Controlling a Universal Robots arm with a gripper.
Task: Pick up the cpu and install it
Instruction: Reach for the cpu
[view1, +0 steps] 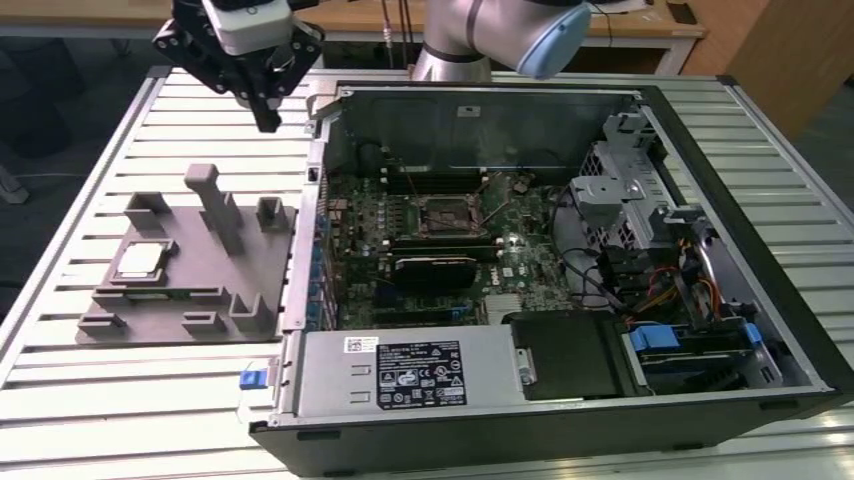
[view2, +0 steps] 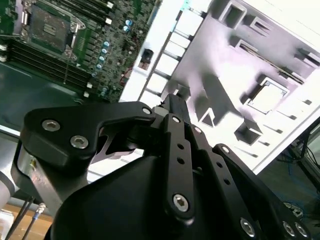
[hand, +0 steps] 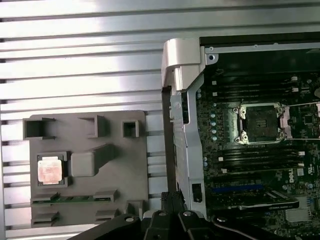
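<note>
Closed fingers (view1: 268, 112), cpu (view1: 139, 262) in tray (view1: 167, 312), open case (view1: 534, 435)

The robot's arm (view1: 461, 45) was a silvery-grey tube, its joint closed by a pale blue cap (view1: 554, 42). A white housing (view1: 250, 25) sat at the wrist above the gripper (view1: 271, 118), a matte black assembly of angular linkage bars pinned with round silver socket-head screws (view2: 180, 201). Thin grey cables (view2: 22, 215) with a metal connector ran beside the black body in the second wrist view.
</note>
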